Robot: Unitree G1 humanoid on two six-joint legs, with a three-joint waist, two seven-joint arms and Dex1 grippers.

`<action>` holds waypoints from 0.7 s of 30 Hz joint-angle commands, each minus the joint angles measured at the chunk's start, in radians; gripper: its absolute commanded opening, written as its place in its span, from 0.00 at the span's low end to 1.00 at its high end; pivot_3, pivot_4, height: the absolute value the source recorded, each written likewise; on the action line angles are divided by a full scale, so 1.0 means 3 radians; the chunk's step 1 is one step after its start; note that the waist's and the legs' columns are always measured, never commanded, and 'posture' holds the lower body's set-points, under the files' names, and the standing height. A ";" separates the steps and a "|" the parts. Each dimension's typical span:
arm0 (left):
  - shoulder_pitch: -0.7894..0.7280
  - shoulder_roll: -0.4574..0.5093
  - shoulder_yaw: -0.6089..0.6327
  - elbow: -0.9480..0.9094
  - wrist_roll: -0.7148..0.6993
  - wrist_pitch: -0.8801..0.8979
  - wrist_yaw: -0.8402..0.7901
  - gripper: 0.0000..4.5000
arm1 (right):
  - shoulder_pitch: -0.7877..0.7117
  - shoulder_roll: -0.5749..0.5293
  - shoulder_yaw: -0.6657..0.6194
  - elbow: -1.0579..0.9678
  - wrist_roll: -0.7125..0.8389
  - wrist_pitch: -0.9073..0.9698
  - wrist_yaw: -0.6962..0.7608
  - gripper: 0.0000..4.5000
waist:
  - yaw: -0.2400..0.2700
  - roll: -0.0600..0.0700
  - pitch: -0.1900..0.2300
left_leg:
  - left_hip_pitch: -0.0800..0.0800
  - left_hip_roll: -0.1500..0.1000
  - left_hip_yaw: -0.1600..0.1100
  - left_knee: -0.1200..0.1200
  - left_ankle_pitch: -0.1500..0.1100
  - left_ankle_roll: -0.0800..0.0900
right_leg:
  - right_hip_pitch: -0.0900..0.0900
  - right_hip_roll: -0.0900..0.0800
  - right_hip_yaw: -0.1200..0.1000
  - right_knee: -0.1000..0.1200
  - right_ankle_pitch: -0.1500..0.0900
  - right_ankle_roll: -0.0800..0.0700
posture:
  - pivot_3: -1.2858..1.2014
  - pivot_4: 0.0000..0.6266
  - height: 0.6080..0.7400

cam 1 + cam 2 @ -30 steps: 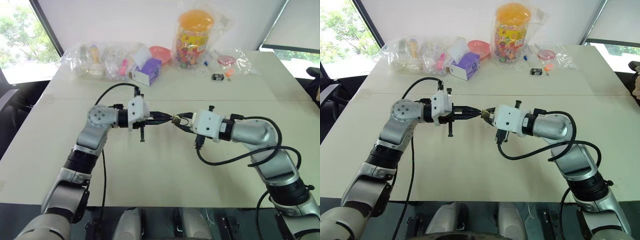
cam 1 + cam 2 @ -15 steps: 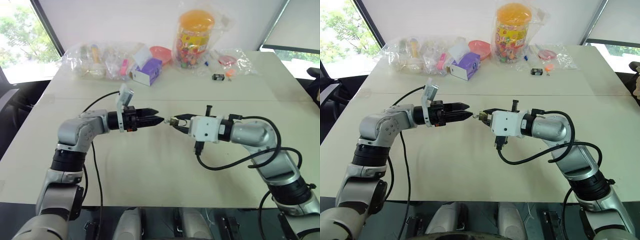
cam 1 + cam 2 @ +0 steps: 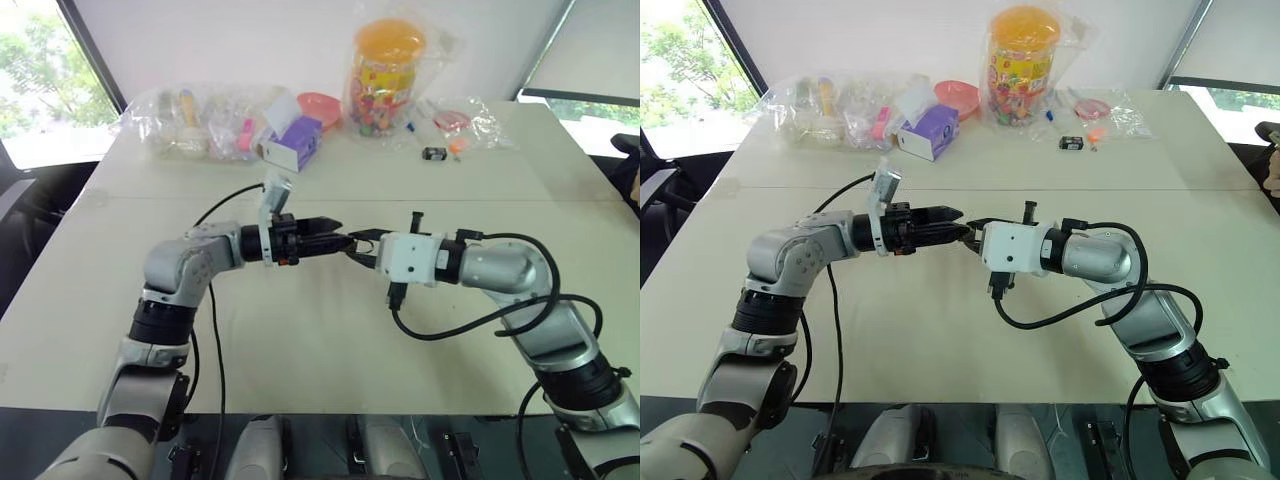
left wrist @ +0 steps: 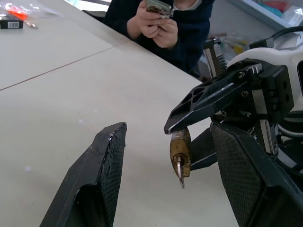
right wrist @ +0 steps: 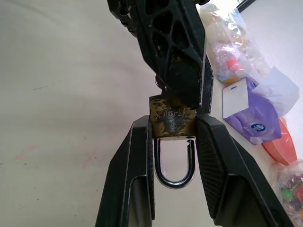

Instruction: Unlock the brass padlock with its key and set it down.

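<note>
Where left fingers [image 5: 177, 52] overlap, brass padlock [image 5: 171, 120] half-hidden.

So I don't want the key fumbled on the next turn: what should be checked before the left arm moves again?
1. Right claw clamped on the brass padlock: ok.
2. Key seated in the padlock, sticking out of its base: ok.
3. Left claw open, one finger on each side of the key: ok.
4. Left claw gripping the key: not ok, no finger touches it yet.
5. Shackle released from the body: cannot tell.
6. Padlock held above the table, bare surface below for setting it down: ok.
</note>
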 commanded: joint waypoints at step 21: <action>-0.0019 0.0001 -0.0101 -0.0024 0.0031 -0.0043 -0.0073 0.00 | -0.0093 0.0006 -0.0055 -0.0171 0.0009 -0.0009 -0.0034 0.15 | 0.0000 0.0000 0.0000 | 0.0000 0.0000 0.0000 0.0000 0.0000 0.0000 | 0.0000 0.0000 0.0000 0.0000 0.0000 0.0000 | 0.52 0.24 1.00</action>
